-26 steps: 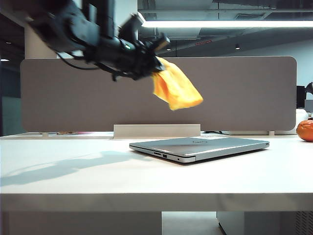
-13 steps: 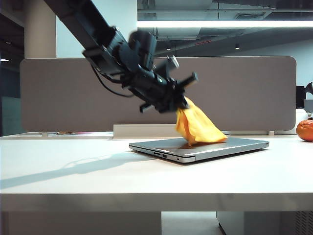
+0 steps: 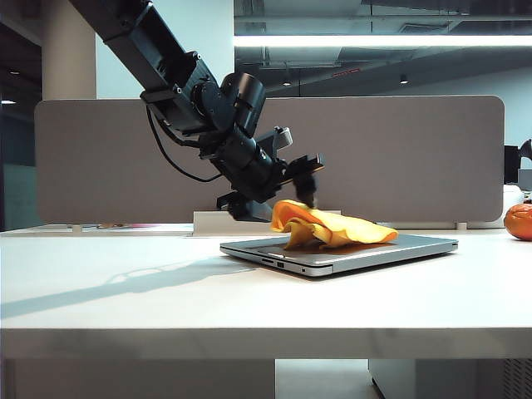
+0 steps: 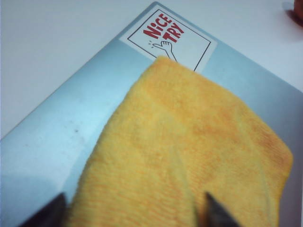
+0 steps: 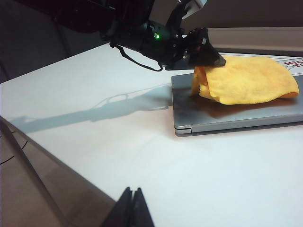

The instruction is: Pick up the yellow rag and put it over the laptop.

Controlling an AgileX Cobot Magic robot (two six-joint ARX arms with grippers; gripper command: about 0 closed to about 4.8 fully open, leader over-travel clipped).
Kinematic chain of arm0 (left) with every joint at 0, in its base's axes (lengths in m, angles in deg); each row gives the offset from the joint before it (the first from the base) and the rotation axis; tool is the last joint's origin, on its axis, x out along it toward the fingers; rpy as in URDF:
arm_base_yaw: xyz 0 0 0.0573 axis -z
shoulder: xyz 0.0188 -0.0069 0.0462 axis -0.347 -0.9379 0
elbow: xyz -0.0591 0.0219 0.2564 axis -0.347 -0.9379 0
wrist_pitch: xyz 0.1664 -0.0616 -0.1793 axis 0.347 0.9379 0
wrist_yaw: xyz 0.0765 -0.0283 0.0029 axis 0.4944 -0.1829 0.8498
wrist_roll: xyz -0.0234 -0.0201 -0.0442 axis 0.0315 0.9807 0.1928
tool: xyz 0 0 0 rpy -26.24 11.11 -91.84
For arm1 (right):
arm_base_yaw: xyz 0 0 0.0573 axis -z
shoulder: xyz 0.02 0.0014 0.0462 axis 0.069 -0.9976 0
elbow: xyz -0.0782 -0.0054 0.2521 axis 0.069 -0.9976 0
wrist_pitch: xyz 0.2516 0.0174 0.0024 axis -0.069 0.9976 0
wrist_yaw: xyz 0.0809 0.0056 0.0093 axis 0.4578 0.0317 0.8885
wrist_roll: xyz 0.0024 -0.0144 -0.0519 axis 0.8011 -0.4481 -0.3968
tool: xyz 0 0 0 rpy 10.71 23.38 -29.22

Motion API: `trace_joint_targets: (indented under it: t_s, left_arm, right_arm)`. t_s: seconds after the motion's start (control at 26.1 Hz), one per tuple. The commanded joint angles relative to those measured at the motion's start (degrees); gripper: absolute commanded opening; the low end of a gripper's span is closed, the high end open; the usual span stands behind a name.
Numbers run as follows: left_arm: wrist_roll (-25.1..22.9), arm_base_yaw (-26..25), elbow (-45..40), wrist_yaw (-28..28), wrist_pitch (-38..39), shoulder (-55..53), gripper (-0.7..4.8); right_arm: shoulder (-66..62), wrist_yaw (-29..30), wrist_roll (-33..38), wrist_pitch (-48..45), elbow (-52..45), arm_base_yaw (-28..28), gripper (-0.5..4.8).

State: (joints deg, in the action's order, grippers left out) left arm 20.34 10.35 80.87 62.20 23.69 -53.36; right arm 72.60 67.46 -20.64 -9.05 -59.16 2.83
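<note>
Lying in loose folds across the lid of the laptop [image 3: 349,246], the yellow rag [image 3: 332,226] sits mostly on the laptop's left half, one edge bunched up just under the left gripper [image 3: 293,184]. That gripper hangs over the rag's left end with its fingers [image 4: 214,213] spread apart on either side of the cloth, so by the look of it nothing is pinched. The left wrist view shows the rag's far corner overlapping a white sticker [image 4: 166,37] on the lid. The cloth looks light, soft and limp; it should slump wherever it is let go, and its nap ought to keep it from sliding on the smooth metal. A raised fold near an edge is the sensible place to pinch if it needs spreading, since the flat middle offers nothing to catch. The right gripper [image 5: 132,208] waits low over the near left part of the table [image 3: 125,299], well apart from the laptop, its fingers pressed together. An orange fruit [image 3: 519,221] sits at far right.
</note>
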Motion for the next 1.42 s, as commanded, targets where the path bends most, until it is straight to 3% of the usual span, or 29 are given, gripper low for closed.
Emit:
trace_joint_targets:
  t_s: [0.04, 0.27, 0.54, 0.61, 0.69, 0.77, 0.84, 1.11, 1.42]
  left_arm:
    - [-0.5, 0.0, 0.3, 0.1, -0.1, 1.0, 4.63]
    - [-5.7, -0.8, 0.3, 1.8, 2.1, 4.4, 4.79]
    - [-5.6, -4.0, 0.3, 2.6, 9.6, 11.3, 4.66]
    - [-5.7, -5.0, 0.3, 2.6, 11.8, 13.2, 3.67]
    - [-5.7, -7.1, 0.3, 2.5, 15.0, 16.8, 1.72]
    - [-6.3, -9.1, 0.3, 2.5, 17.2, 19.3, 0.85]
    - [-10.7, -11.1, 0.3, 2.7, 20.0, 21.9, 0.02]
    - [-19.1, -12.5, 0.0, 5.0, 25.3, 25.7, -0.06]
    - [-19.8, -12.5, -5.4, 5.3, 21.7, 32.8, -0.06]
  right_arm:
    - [0.1, -0.1, -0.1, -0.6, -0.2, 0.0, -0.05]
    - [0.1, -2.1, -0.2, -0.6, -0.2, 0.0, -0.05]
    - [0.1, -13.9, -0.3, -0.6, -0.2, 0.0, -0.05]
    - [0.1, -18.8, -0.4, -0.6, -0.2, 0.0, -0.05]
    - [0.1, -28.2, -0.4, -0.6, -0.2, 0.0, -0.05]
    - [0.1, -35.0, -1.8, -0.6, -0.2, 0.1, -0.05]
    - [0.0, -37.4, -3.0, -0.6, -0.2, 0.1, -0.05]
    - [0.0, -37.4, -3.2, -0.6, -0.2, 0.1, -0.05]
    - [0.0, -37.2, -3.2, -0.6, -0.2, 0.0, -0.05]
